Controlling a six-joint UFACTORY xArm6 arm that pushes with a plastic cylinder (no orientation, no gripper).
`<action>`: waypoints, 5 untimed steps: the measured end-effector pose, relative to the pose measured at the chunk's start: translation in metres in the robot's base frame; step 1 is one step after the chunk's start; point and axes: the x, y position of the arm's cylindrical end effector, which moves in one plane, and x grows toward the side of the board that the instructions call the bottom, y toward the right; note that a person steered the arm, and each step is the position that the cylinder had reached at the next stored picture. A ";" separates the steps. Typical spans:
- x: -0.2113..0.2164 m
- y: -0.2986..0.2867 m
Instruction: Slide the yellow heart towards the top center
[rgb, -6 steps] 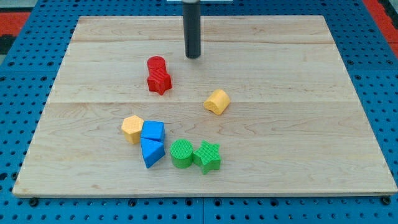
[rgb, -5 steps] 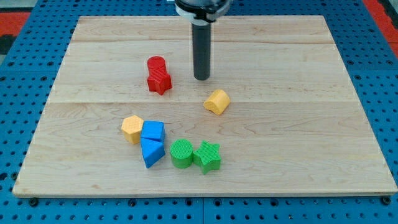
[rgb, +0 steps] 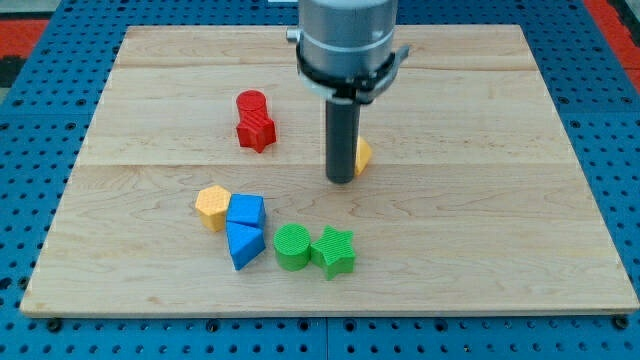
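Note:
The yellow heart (rgb: 363, 155) lies near the board's middle, mostly hidden behind my rod; only its right edge shows. My tip (rgb: 342, 180) rests on the board just at the heart's lower left side, close to or touching it. The wooden board (rgb: 480, 200) fills most of the view.
A red cylinder (rgb: 251, 103) and a red star-like block (rgb: 256, 129) sit together at upper left of the tip. Lower left lie a yellow hexagon (rgb: 212, 206), a blue cube (rgb: 246, 211), a blue wedge (rgb: 244, 244), a green cylinder (rgb: 292, 247) and a green star (rgb: 334, 251).
My rod has moved from the view's top centre down towards the bottom and slightly right, and now stands in front of the yellow heart. The heart has shifted slightly up the view and turned; the other blocks have not visibly moved.

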 end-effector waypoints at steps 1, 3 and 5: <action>-0.044 0.046; -0.109 -0.001; -0.149 -0.055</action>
